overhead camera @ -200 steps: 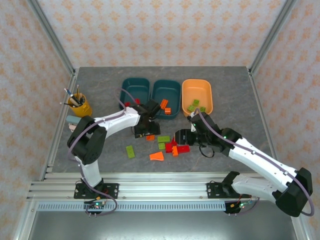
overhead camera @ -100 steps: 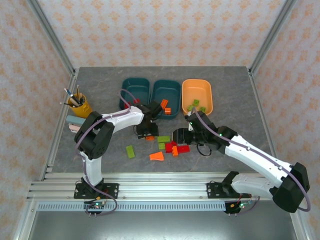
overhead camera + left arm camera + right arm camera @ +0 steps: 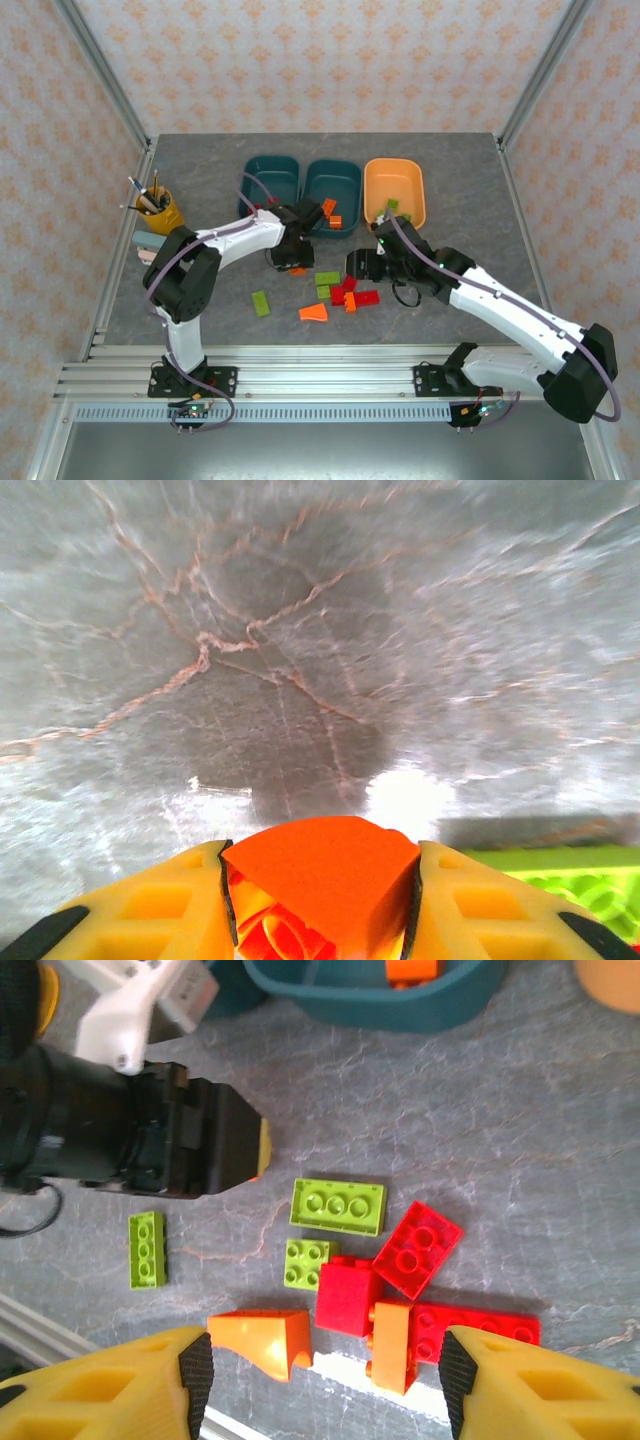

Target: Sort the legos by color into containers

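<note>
My left gripper (image 3: 293, 263) is shut on an orange brick (image 3: 320, 875), held low over the grey table between its yellow fingers (image 3: 150, 910). My right gripper (image 3: 360, 266) hangs open (image 3: 327, 1380) above the loose pile. Under it lie an orange wedge (image 3: 262, 1338), a red cube (image 3: 348, 1298), an orange brick (image 3: 395, 1345), a red plate (image 3: 470, 1328) and a tilted red brick (image 3: 417, 1248). Green bricks lie nearby (image 3: 338, 1206) (image 3: 308, 1263) (image 3: 147, 1249). At the back stand two teal trays (image 3: 272, 178) (image 3: 333, 180) and an orange tray (image 3: 394, 185).
Red bricks lie in the left teal tray, orange bricks (image 3: 331, 210) in the middle one, and green bricks (image 3: 392, 207) in the orange tray. A yellow-orange cup of pens (image 3: 160, 208) stands at the left edge. The left arm's black wrist (image 3: 150, 1140) is close to the pile.
The left gripper has closed on the orange brick. The right gripper has edged a little toward the back, still open.
</note>
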`<state>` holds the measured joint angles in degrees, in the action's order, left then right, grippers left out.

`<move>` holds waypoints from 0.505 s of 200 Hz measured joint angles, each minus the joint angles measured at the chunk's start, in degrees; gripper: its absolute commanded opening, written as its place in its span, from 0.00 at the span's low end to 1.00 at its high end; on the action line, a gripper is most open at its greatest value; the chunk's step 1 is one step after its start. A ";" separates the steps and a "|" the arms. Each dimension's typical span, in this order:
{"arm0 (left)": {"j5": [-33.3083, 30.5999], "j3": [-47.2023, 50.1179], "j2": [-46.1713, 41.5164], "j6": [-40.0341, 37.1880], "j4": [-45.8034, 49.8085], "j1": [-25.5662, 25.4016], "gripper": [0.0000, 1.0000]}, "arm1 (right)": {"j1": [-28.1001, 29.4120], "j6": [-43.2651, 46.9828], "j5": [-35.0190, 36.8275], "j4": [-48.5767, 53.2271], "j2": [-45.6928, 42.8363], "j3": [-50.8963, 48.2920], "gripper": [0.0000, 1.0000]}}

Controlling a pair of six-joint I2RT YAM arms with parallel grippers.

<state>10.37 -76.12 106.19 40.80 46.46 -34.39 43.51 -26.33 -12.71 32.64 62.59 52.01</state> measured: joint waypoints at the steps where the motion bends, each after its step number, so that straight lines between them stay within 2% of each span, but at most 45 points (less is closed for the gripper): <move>1: -0.15 -0.28 -0.13 -0.02 0.17 0.00 0.34 | -0.07 -0.02 0.13 0.04 -0.02 0.07 0.63; 31: -1.73 -8.59 -1.88 -0.42 2.75 0.00 0.34 | -1.73 -0.02 2.78 1.31 -1.31 1.92 0.62; 61: -2.19 -19.50 -0.70 -0.76 5.22 0.17 0.34 | -6.01 -0.37 4.33 2.03 -1.75 4.81 0.63; 101: -2.32 -39.60 11.87 -2.29 6.12 0.70 0.34 | -12.59 -3.23 4.92 0.92 -1.36 8.59 0.68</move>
<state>8.05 -115.72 118.06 38.50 52.58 -33.69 30.92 -29.56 -7.79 33.56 61.23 60.60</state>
